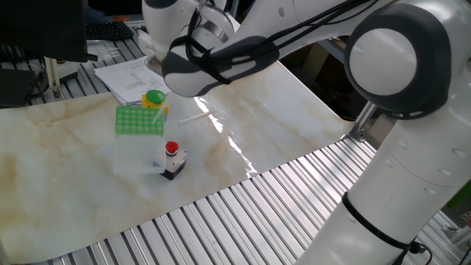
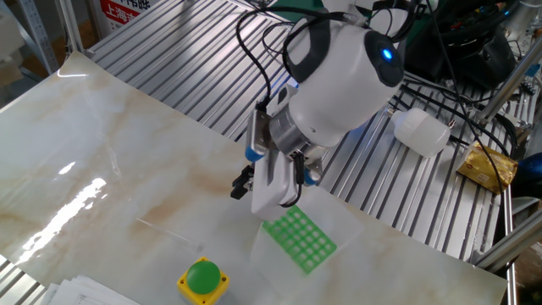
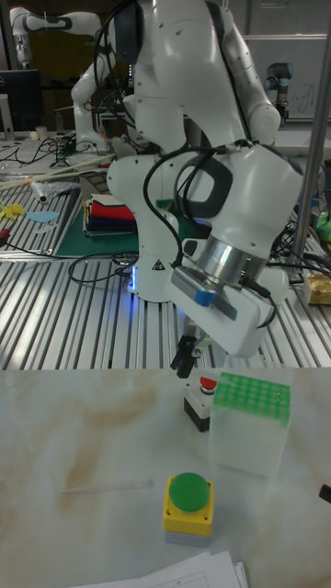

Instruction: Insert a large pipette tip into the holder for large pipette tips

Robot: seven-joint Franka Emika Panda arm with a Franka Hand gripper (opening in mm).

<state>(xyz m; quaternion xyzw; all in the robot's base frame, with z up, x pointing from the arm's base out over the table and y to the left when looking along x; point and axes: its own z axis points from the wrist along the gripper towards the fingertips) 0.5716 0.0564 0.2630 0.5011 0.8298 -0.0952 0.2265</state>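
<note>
Long slender translucent-white plastic pipette tip [image 3: 108, 486] lies flat on the marble-pattern bench [image 3: 55, 441], untouched — well apart from the pincer [image 3: 187, 359], out to the side of it in the tall view; also faintly seen in one fixed view [image 1: 193, 116] and as a thin line in the other [image 2: 161, 227]. Bright green rectangular plastic rack with a grid of round holes on top [image 3: 253, 396] sits on a translucent white base, just beside and below the pincer; in the other fixed view the rack [image 2: 299, 240] lies right under the white wrist body. Small black box with a red button [image 3: 199, 401] stands on the bench touching or nearly touching the rack's near side, directly below the pincer's dark fingers [image 3: 184, 353]. Round green knob on a yellow square base [image 3: 189, 502] sits nearer the camera in the tall view, between the tip and the rack, apart from both. Pincer [image 2: 242, 181] hangs above the bench, holding another translucent pipette tip — its jaws are closed on it; only dark finger ends show past the wrist. White printed paper sheets [image 1: 132, 73] lie at the bench edge, beyond the knob.
</note>
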